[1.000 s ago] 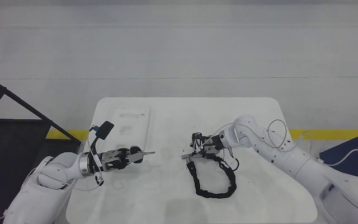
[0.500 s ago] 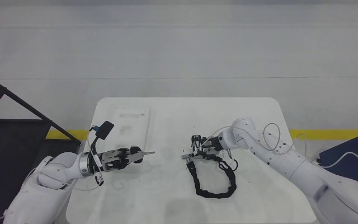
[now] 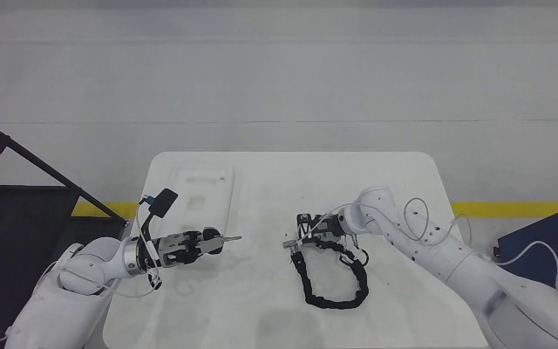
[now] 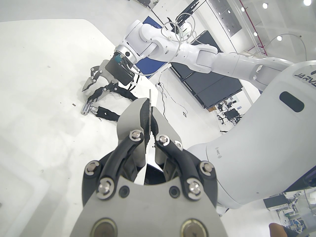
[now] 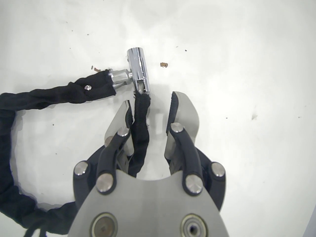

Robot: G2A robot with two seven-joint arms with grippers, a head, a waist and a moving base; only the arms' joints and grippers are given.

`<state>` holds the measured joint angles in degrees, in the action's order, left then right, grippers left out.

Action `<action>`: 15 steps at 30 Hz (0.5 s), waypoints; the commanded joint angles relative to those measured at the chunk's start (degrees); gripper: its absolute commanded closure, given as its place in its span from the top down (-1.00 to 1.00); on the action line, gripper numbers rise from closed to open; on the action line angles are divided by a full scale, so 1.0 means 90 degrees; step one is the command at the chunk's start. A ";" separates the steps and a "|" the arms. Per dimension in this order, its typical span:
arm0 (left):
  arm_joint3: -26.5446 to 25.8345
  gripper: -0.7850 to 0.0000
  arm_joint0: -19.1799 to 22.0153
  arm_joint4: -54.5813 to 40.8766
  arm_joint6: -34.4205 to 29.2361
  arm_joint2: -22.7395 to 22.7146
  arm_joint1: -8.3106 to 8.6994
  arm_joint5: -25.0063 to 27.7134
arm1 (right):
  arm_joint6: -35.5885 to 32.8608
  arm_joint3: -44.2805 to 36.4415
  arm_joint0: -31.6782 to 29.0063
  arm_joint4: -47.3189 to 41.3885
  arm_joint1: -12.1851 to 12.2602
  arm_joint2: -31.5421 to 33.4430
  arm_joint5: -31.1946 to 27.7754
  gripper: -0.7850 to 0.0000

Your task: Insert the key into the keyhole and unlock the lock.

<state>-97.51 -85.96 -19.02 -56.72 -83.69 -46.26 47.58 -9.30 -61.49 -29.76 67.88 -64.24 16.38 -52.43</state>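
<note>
The lock [image 5: 138,65] lies flat near the middle of the desk [image 3: 366,188]. It is joined to a black chain [image 5: 49,97] that curls toward the front edge. The right gripper [image 5: 151,102] sits just beside the lock, on the side of the right edge. Its fingers are apart, and one end of the chain lies between them. The left gripper [image 4: 148,111] is near the left edge, its fingers squeezed together on the key [image 4: 149,97]. The key's thin end sticks out toward the lock.

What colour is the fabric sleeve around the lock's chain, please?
Black; the sleeve shows best in the right wrist view.
</note>
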 commanded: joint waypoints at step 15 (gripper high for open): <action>0.0000 -1.00 0.0000 0.0000 0.0000 0.0000 0.0000 0.0000 | -0.0120 -0.0198 -0.0178 0.0646 -0.0096 0.0224 0.0155 -1.00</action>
<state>-97.51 -85.96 -19.02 -56.72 -83.69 -46.26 47.58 -10.77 -62.89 -31.38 72.69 -65.16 18.20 -51.41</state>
